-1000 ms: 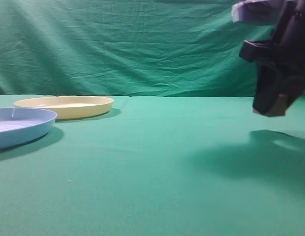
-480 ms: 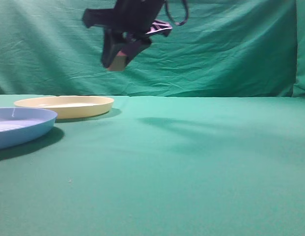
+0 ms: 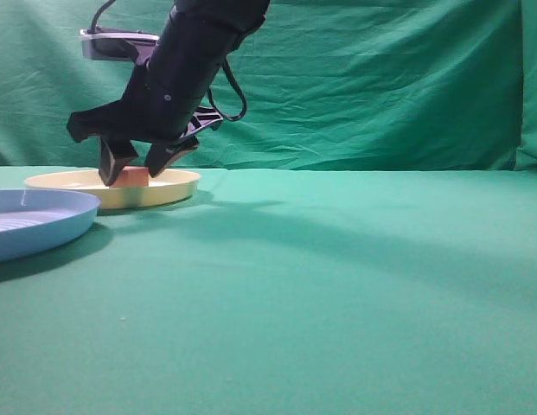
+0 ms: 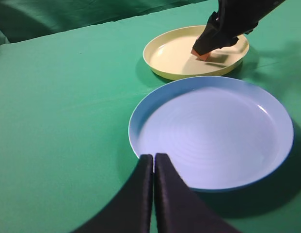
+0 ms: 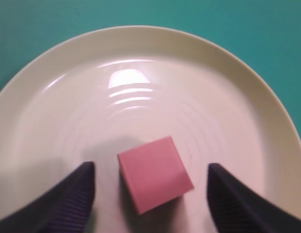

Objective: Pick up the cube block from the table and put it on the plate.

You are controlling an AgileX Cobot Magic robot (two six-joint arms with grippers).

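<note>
Soft, even light fills the green set, every view bright and clear.

A white glare patch sits on the plate (image 5: 135, 80) in the right wrist view, with the cube block (image 5: 154, 173) shading the cream beside it; the arm's long shadow crosses the table (image 3: 337, 285), and the blue plate (image 4: 213, 131) darkens the cloth beneath its rim.

A pinkish-red cube block (image 5: 155, 173) is showing plain matte faces against the pale cream plate (image 5: 53, 111); beside that plate, a light blue plate (image 4: 213, 131) is lying on green cloth (image 3: 337, 294).
</note>
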